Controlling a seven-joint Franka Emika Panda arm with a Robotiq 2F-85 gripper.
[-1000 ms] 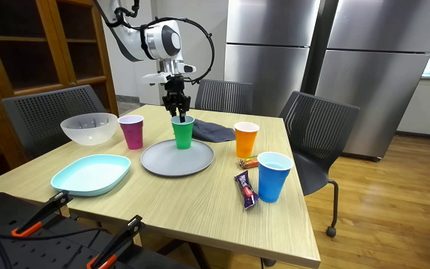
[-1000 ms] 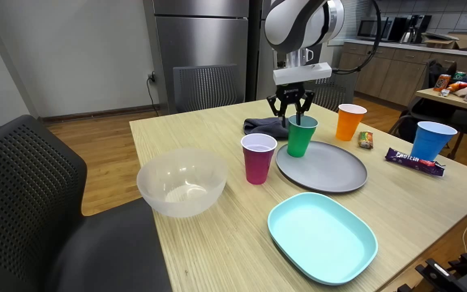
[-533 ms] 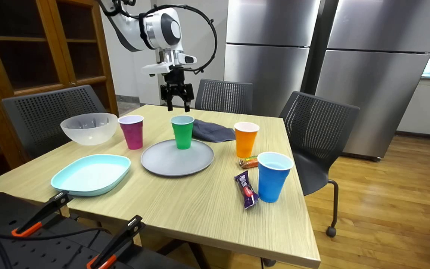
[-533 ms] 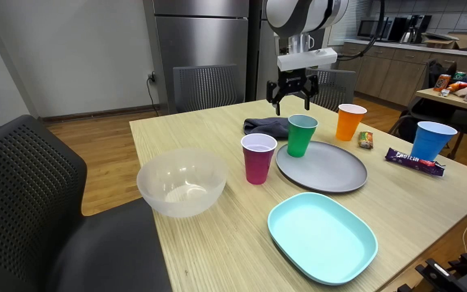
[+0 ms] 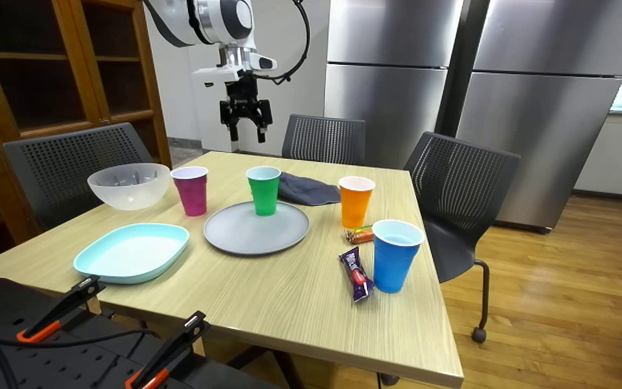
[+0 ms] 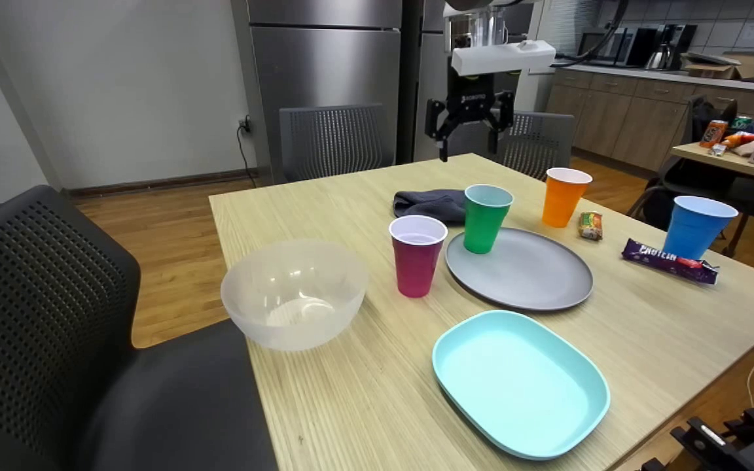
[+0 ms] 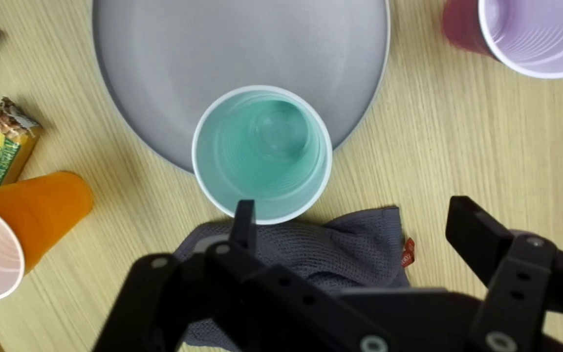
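My gripper [image 5: 247, 136] hangs in the air with its jaws wide apart and nothing between them. Below it a green cup [image 5: 264, 199] stands upright near the rim of a grey round plate [image 5: 241, 237]. A gap separates the fingers from the cup in both exterior views. Seen from the wrist, the cup [image 7: 267, 161] looks empty, and one finger [image 7: 245, 222] overlaps its rim in the picture. A dark grey cloth [image 7: 369, 244] lies beside the plate, partly hidden behind the gripper [image 7: 353, 210] there.
A magenta cup [image 6: 414, 268] and a frosted bowl [image 6: 295, 314] stand to one side. Nearby lies a turquoise tray [image 6: 521, 386]. An orange cup [image 5: 355, 208], a blue cup [image 5: 394, 265], a purple-wrapped bar [image 5: 357, 274] and a small wrapped snack [image 5: 360, 235] are opposite. Chairs surround the table.
A second ago the gripper was down at the green cup's rim with a finger inside. It has opened wider and risen clear, while the cup stays on the plate.
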